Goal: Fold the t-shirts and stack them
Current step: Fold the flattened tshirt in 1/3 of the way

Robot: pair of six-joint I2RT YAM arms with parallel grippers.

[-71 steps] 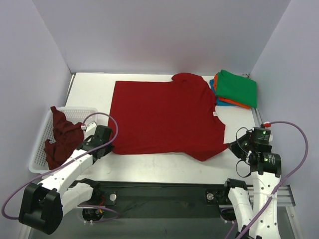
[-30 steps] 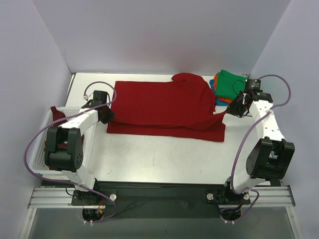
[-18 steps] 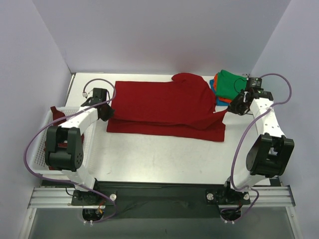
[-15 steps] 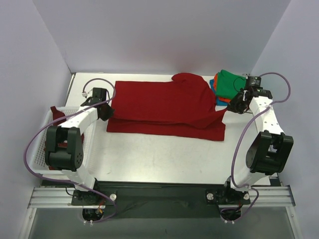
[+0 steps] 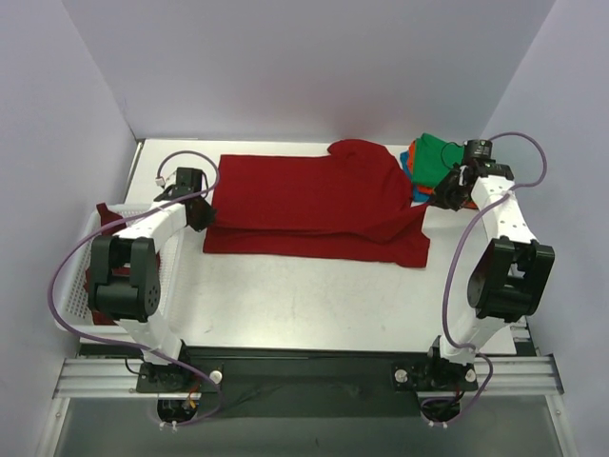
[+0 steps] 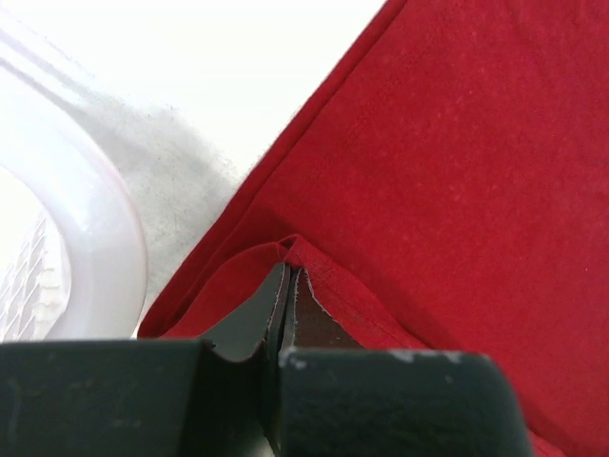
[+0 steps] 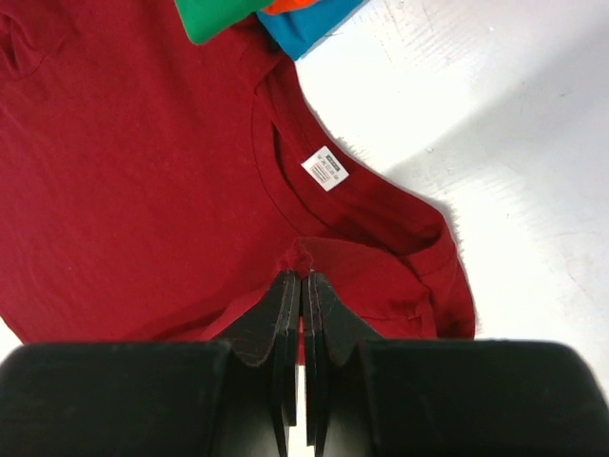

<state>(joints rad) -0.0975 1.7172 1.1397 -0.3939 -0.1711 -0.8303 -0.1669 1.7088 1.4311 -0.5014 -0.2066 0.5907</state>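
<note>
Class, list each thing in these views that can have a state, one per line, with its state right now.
red t-shirt: spread on the table, near part doubled over, pinched at both ends
left gripper: shut on the red t-shirt's folded edge
right gripper: shut on the red t-shirt near its collar
maroon t-shirt: crumpled in the basket, unfolded
white basket: upright, holding the maroon t-shirt
folded t-shirt stack: stacked, green on top

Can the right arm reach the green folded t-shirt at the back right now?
Probably yes for reach: the right claw is just beside the green t-shirt, with nothing between. But it is shut on an edge of the red t-shirt, so it must let go first.
</note>
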